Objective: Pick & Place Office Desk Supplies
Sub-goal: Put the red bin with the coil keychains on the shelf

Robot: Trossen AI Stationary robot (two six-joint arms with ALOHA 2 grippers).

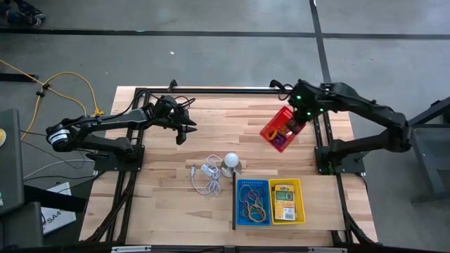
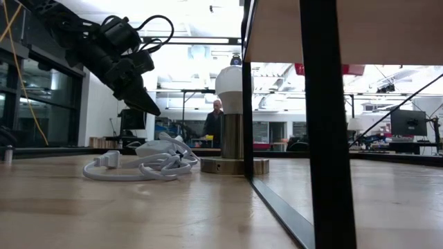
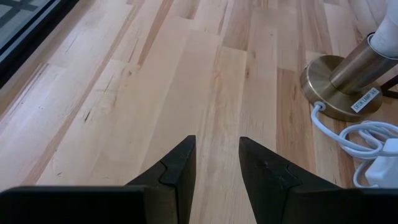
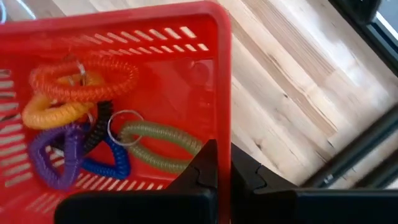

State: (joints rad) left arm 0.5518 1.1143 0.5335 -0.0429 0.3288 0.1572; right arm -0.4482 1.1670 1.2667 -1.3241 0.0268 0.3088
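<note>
On a pale plank desk [image 1: 211, 144] inside a black frame, set on grey floor in a workshop where a person [image 2: 217, 121] stands far behind, the right gripper [image 4: 222, 163] has its fingers clamped on the rim of a red basket [image 1: 279, 128], held tilted above the desk's far right. Coiled rings [image 4: 87, 121] in orange, yellow, purple, blue, black and green lie inside it, just beside the fingers. The left gripper [image 3: 216, 163] hangs empty above bare wood, fingers parted by a narrow gap. Ahead of them stand a white bulb lamp [image 3: 354, 68], its brass base bearing a label that reads DESK LAMP, and a white cord [image 2: 142, 164]. Nearer the front edge sit a blue basket [image 1: 252, 204] with rubber bands [image 1: 252, 204] and a yellow basket [image 1: 287, 202] with packets [image 1: 284, 199].
</note>
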